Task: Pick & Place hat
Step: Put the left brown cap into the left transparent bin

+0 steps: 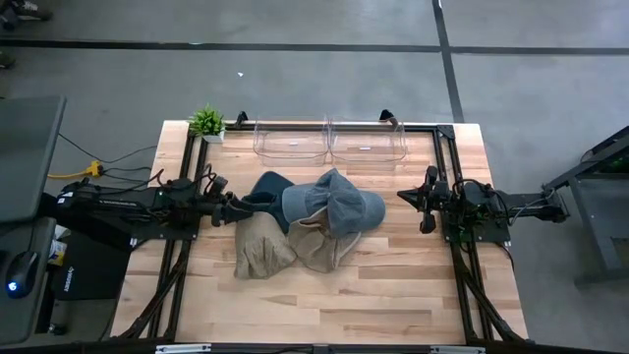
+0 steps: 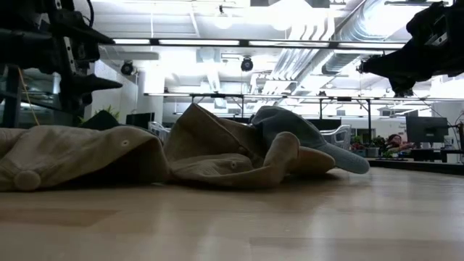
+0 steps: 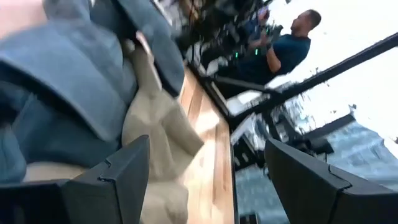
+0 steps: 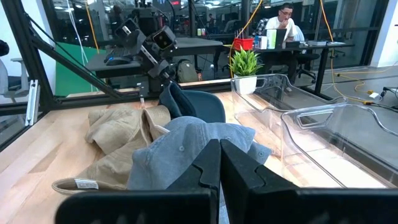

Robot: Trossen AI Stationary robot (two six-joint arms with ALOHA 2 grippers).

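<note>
Several hats lie in a pile mid-table: a dark teal hat (image 1: 265,187), a blue-grey cap (image 1: 339,204) resting partly on the others, and two tan hats (image 1: 261,248) (image 1: 322,246) on the near side. In the low view the tan hats (image 2: 72,156) and the blue-grey cap (image 2: 312,138) rest on the wood. My left gripper (image 1: 239,209) (image 3: 208,180) is open, raised at the pile's left edge beside the teal hat, with the tan hat (image 3: 155,124) ahead of it. My right gripper (image 1: 401,197) (image 4: 219,168) is shut and hovers right of the blue-grey cap (image 4: 186,149).
Two clear plastic bins (image 1: 290,140) (image 1: 369,140) stand side by side at the table's far edge, with a small potted plant (image 1: 207,121) left of them. Bare wood (image 1: 324,305) lies on the near side of the pile. People sit at desks in the room beyond.
</note>
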